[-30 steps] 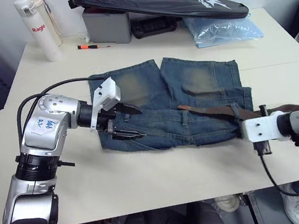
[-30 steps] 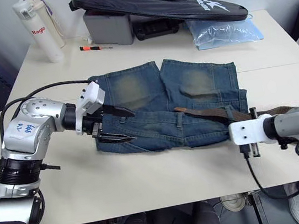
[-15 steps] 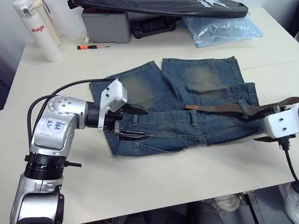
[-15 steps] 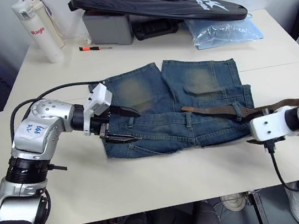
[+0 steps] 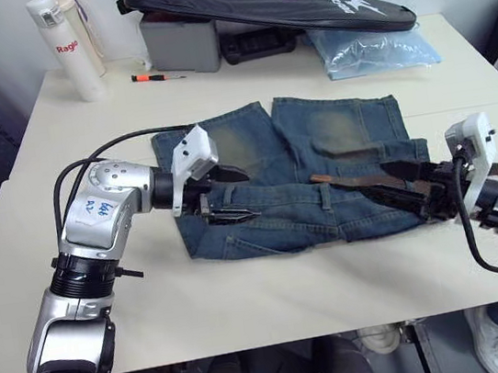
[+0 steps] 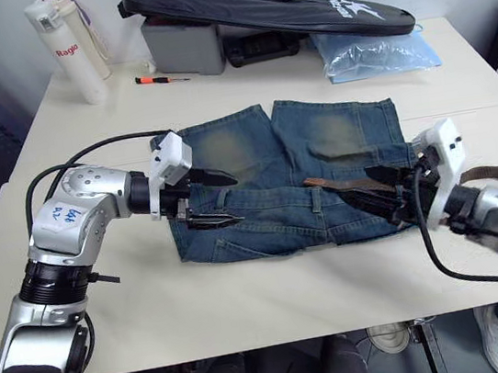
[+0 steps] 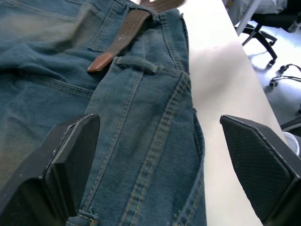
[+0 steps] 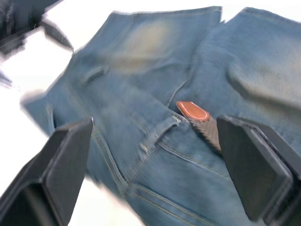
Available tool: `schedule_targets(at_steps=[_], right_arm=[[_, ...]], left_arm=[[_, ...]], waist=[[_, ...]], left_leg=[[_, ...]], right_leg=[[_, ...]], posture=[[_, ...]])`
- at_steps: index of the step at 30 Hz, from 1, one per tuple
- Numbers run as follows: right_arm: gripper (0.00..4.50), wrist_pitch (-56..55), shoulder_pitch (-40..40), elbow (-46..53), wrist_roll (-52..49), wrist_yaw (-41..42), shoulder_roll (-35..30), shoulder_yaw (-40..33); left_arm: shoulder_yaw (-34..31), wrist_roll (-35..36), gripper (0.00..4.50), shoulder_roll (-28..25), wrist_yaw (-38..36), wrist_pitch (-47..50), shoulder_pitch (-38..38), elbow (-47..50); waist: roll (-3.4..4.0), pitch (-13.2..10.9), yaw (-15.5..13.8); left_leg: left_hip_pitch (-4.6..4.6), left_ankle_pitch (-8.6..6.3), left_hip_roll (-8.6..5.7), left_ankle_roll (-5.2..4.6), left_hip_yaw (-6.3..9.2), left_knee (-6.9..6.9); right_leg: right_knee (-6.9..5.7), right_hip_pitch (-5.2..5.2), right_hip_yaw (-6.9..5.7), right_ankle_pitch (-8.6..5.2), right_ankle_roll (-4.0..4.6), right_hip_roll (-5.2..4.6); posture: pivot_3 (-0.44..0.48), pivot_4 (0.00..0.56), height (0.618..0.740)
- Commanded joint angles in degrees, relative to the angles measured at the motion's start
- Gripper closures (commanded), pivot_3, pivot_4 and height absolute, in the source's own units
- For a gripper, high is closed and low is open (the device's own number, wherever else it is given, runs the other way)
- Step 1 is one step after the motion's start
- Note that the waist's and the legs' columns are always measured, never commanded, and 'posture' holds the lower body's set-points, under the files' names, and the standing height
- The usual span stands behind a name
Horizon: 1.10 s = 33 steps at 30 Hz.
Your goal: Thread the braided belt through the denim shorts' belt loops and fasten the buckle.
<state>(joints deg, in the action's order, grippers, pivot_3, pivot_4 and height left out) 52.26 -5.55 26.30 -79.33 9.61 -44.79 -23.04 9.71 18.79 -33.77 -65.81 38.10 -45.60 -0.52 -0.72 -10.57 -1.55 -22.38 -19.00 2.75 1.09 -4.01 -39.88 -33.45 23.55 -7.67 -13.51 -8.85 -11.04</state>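
Note:
The denim shorts [image 5: 293,166] lie flat mid-table, waistband toward me. The braided belt [image 5: 364,181] lies along the right half of the waistband, and its brown leather tip [image 7: 99,62] rests just short of a centre belt loop [image 7: 136,63]. The strap runs off behind my right arm, so the buckle is hidden. My left gripper [image 5: 227,196] is open, low over the waistband's left end and pointing at the belt tip. My right gripper [image 5: 404,185] is open over the belt at the shorts' right side, holding nothing, and faces the belt tip [image 8: 193,110].
At the table's back stand two white bottles [image 5: 71,44], an orange screwdriver [image 5: 155,76], a grey box [image 5: 178,43], a long black bag [image 5: 270,7] and a pale blue plastic bag [image 5: 373,48]. Bare tabletop lies in front of the shorts.
My right gripper has opened and swung round from the shorts' right edge to point left along the belt. The belt tip and shorts slid slightly right. The left gripper stayed open.

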Motion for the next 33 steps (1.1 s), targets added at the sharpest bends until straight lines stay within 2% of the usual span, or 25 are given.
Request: schedule_targets(at_steps=[1, 5, 11, 19, 33], right_arm=[[0.07, -3.93, 1.40, -0.92, -19.80, -22.68, 4.47, 0.95], [0.07, -10.31, 3.73, -2.18, -32.26, -36.72, 8.86, 3.39], [0.07, -14.95, -0.04, -4.17, -33.67, -42.60, 15.05, 5.65], [0.07, -16.06, -4.42, -9.67, -29.17, -42.77, 18.56, 8.04], [0.07, -19.23, -7.65, -18.15, -20.66, -38.84, 25.71, 6.28]], left_arm=[[-1.74, 1.25, 0.00, -0.03, 1.25, 0.18, -0.14, 2.36], [-1.76, -0.37, 0.00, 0.12, 4.68, 0.78, -1.12, 0.43], [-1.50, -1.15, 0.00, -0.49, 6.50, 0.29, -1.38, -0.56], [-1.60, -1.12, 0.00, -1.02, 7.46, 0.41, -1.48, 0.14], [-1.31, -0.93, 0.00, -1.89, 8.01, 0.98, -1.65, 0.59]], waist=[[0.01, 0.00, 0.11], [0.01, 0.00, 0.13], [0.01, 0.00, 0.24], [0.01, 0.00, 0.22], [0.02, 0.01, 0.36]], left_leg=[[-0.01, 0.00, 0.01, 0.00, -0.01, 0.00], [0.00, 0.00, 0.01, -0.01, -0.08, 0.01], [0.01, -0.01, 0.02, -0.02, -0.10, 0.04], [-0.01, -0.01, 0.08, -0.02, -0.13, 0.12], [0.02, -0.01, 0.11, -0.02, -0.15, 0.13]], right_leg=[[0.00, 0.01, 0.00, 0.00, 0.00, 0.01], [0.00, 0.04, 0.07, 0.00, 0.00, 0.02], [-0.01, 0.09, 0.13, 0.00, 0.00, 0.04], [-0.01, 0.16, 0.17, -0.01, 0.01, 0.13], [-0.02, 0.16, 0.21, -0.01, 0.01, 0.16]], posture=[[0.000, 0.150, 0.740], [0.000, 0.150, 0.740], [0.000, 0.150, 0.740], [0.000, 0.150, 0.740], [0.000, 0.150, 0.740]])
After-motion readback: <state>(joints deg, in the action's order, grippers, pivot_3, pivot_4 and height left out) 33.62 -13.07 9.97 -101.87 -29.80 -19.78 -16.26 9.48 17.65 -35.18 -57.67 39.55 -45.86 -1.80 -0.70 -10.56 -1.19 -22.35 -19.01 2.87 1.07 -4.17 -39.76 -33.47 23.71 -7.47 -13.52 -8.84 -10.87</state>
